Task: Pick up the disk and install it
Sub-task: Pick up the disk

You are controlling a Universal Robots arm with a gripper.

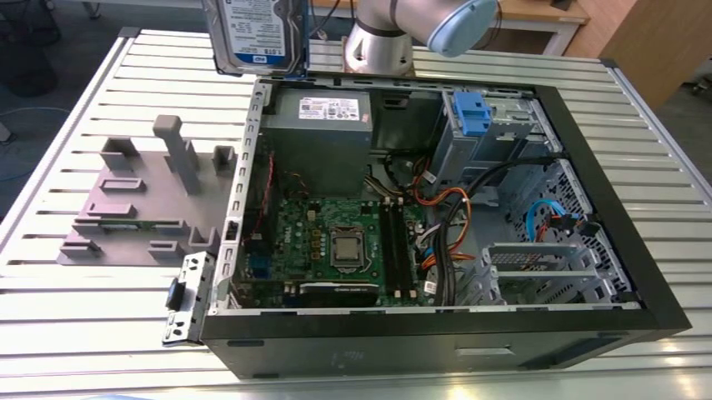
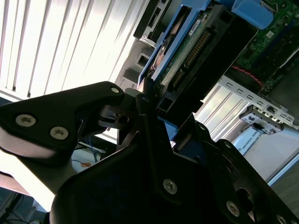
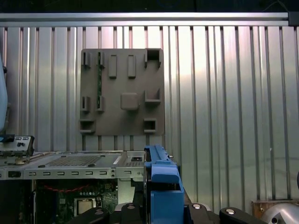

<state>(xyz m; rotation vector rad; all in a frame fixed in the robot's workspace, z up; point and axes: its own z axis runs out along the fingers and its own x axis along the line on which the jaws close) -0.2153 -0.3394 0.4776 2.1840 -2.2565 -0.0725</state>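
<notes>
Disk, clamped edge-on in the gripper, hangs high over the open case's edge. Bay sits well below the gripper, off to one side; a clean install likely needs the blue rails square to it.

The silver-metal disk in blue plastic rails, clamped in the black end effector, hangs in open air over a corner of the open black computer case. Inside, the grey metal drive bay with its blue plastic bracket lies uncovered, though orange and black cables crowd one side and the silver power supply box stands near. The posts of a grey slotted plastic holder rise from the slatted metal surface beside the case.
</notes>
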